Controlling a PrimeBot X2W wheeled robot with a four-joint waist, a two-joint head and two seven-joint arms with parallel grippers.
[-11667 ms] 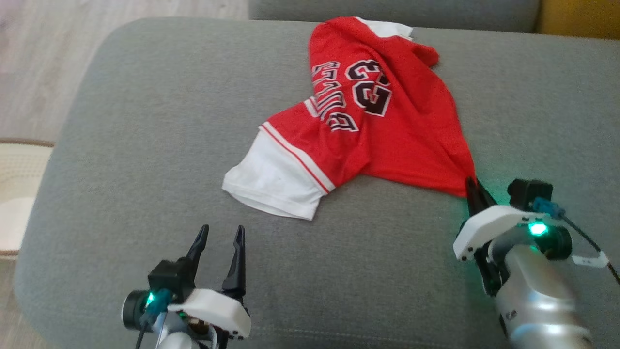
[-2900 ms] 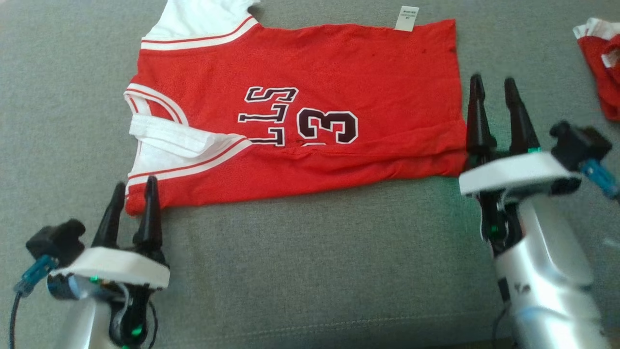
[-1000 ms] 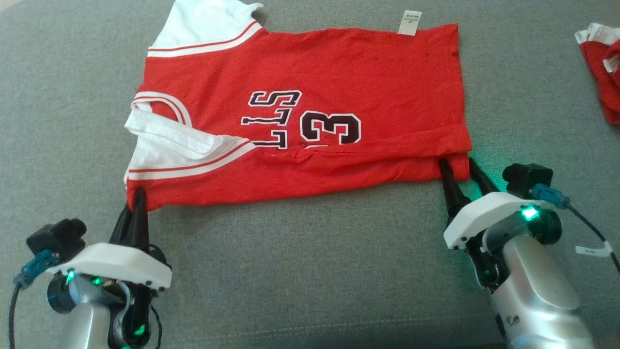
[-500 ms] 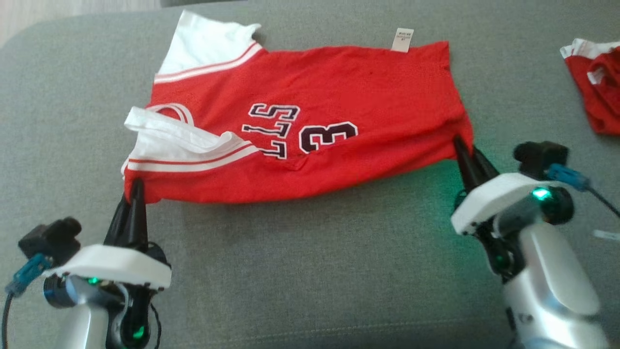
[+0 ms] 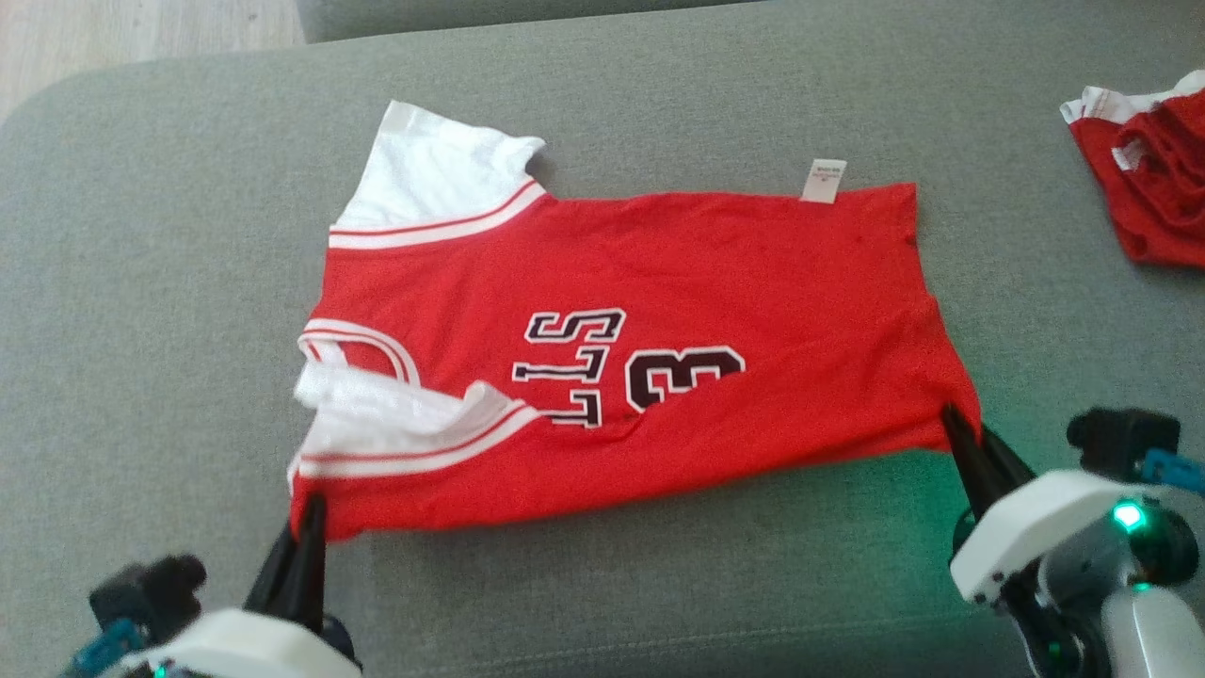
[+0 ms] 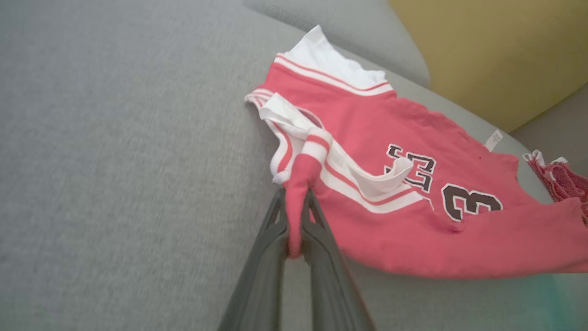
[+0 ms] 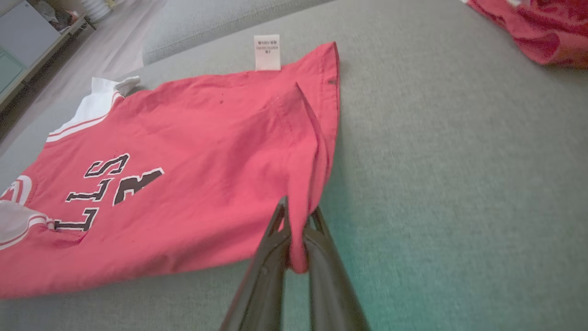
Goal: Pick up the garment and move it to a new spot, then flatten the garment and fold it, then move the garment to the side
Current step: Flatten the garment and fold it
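The left gripper (image 6: 294, 204) is clamped on the near shoulder corner of the jersey (image 5: 659, 311), with a tuft of red cloth pinched between its fingers. The right gripper (image 7: 296, 216) is closed in the same way on the near hem corner, where the cloth rises to a small peak at the pinch. Holding both ends of one long edge lets the arms carry it as a straight line, so the cloth can spread evenly instead of bunching.

That near edge hangs a little off the sofa (image 5: 188, 282), with a shadow under it. The far edge, with its label (image 5: 826, 180) and white sleeve (image 5: 433, 179), lies flat and anchors the cloth. The jersey is spread across the middle of the seat, print up, and its near sleeve is turned in over the body.

I judge this to be the flattening step: the lifted edge looks ready to be laid down and let go. Another red garment (image 5: 1144, 198) sits well apart at the right, out of the way.
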